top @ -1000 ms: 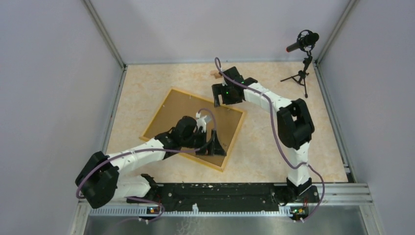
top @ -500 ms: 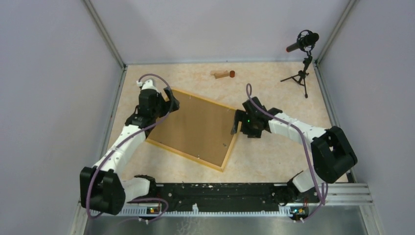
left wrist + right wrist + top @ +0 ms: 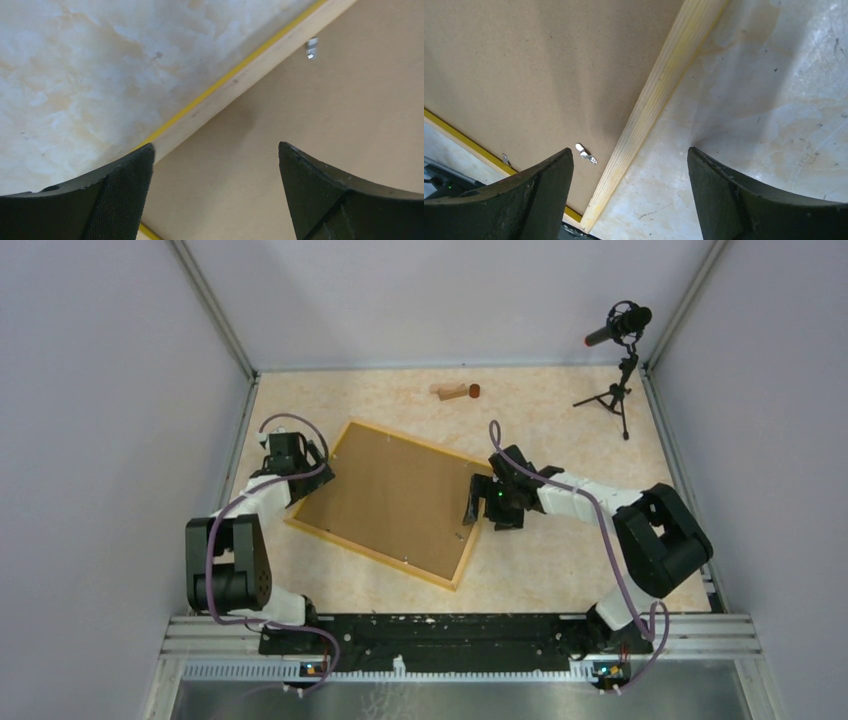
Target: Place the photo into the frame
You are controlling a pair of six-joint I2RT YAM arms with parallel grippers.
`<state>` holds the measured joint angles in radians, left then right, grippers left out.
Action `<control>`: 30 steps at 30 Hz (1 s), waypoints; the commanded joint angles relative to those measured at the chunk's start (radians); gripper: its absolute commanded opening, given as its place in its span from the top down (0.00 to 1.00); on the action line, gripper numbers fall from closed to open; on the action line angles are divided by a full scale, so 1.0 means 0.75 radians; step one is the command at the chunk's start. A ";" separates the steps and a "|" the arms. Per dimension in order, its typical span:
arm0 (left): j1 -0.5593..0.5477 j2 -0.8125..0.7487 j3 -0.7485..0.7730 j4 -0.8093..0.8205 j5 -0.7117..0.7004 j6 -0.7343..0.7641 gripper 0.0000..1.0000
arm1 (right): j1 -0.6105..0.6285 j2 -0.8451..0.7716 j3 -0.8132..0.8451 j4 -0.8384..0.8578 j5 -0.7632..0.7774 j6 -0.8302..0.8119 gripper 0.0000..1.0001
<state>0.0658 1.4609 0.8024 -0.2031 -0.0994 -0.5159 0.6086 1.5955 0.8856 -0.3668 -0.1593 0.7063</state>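
Left gripper (image 3: 215, 150): fingers spread wide, empty, poised over the frame's left rail.
Right gripper (image 3: 629, 150): spread, empty, over the right rail.
Frame (image 3: 371, 554): flat on table (image 3: 560, 435), skewed, back up.
Backing board (image 3: 395, 500): brown, fills frame.

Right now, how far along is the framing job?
Done: backing board lies inside the frame, back up. The photo is not visible, so I cannot confirm it sits underneath. In hand: nothing; left gripper and right gripper are open, each straddling a frame rail. Left: checking the tabs.
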 commanded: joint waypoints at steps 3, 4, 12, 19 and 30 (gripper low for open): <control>0.043 0.066 0.022 0.004 0.037 0.061 0.02 | 0.035 0.057 0.112 -0.025 0.025 -0.117 0.18; 0.052 0.078 0.017 0.010 0.065 0.052 0.02 | 0.039 0.064 0.114 -0.031 0.027 -0.123 0.18; 0.060 0.100 -0.003 -0.082 0.317 0.019 0.02 | 0.039 0.045 0.112 -0.075 0.064 -0.157 0.18; 0.067 -0.045 -0.134 -0.090 0.389 0.053 0.02 | 0.043 -0.043 0.055 -0.086 0.085 -0.303 0.31; 0.082 -0.128 -0.168 -0.097 0.331 0.074 0.02 | 0.085 -0.047 0.071 -0.224 0.103 -0.547 0.32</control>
<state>0.1200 1.3903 0.6857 -0.2550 0.1417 -0.4709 0.6552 1.6035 0.9241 -0.5003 -0.0925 0.3912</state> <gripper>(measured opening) 0.980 0.698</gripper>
